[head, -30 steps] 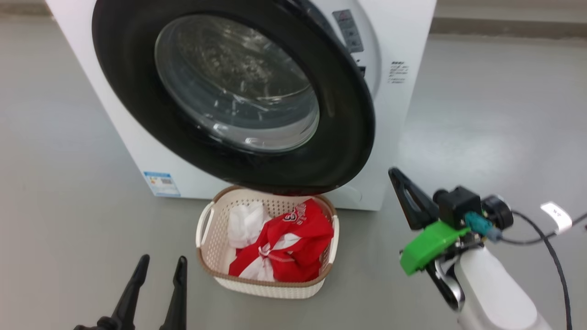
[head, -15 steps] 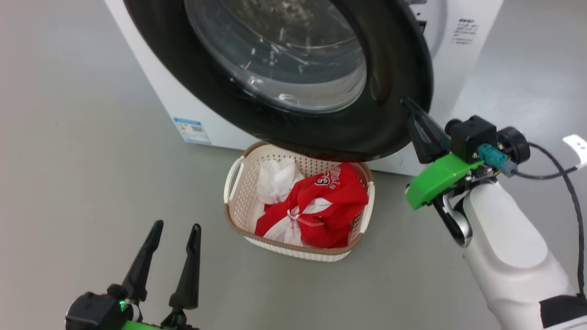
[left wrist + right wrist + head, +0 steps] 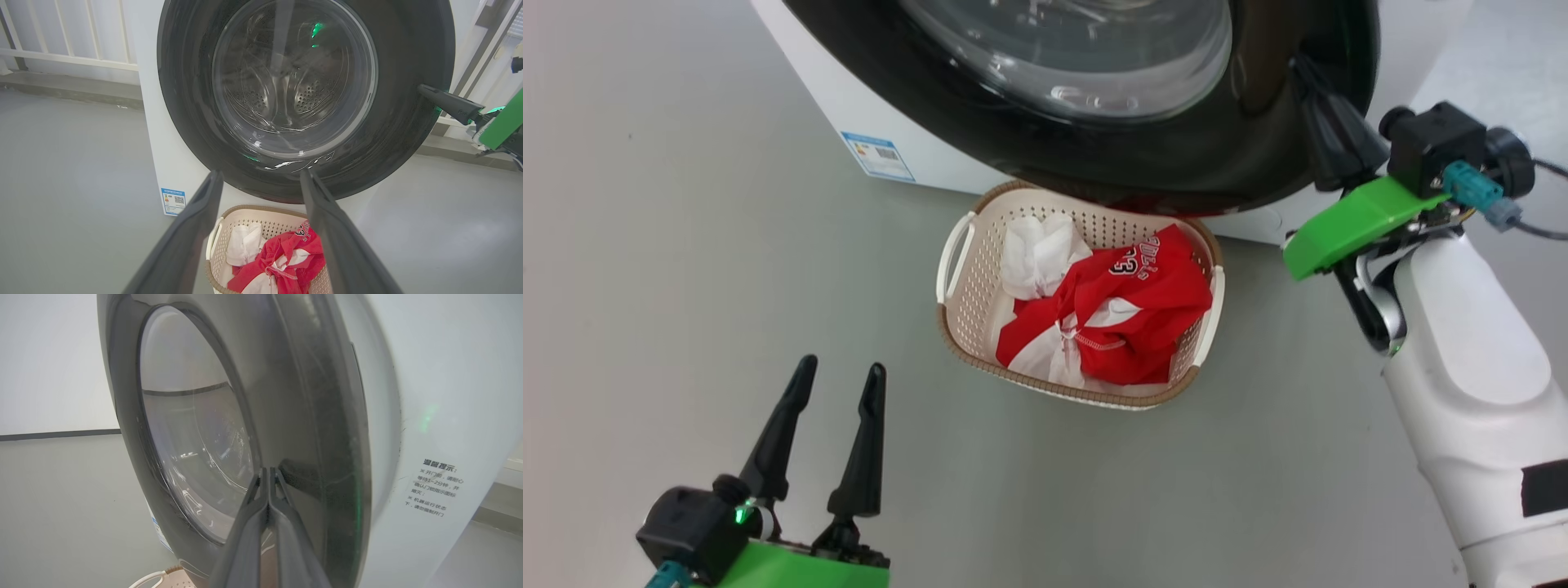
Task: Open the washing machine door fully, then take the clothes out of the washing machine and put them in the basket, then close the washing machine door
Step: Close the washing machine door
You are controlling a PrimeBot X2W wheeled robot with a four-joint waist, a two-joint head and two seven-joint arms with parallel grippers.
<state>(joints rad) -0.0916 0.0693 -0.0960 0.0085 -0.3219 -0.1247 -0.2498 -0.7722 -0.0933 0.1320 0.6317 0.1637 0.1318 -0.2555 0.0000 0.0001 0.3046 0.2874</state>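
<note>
Door rim at closed right jaws

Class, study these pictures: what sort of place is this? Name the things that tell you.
Probably a laundry area, perhaps a bare test room: a white front-loading washing machine stands on a grey floor, with a basket of red and white clothes before it.

Glossy black door with clear glass window; perforated plastic basket holds soft cloth clothes.
</note>
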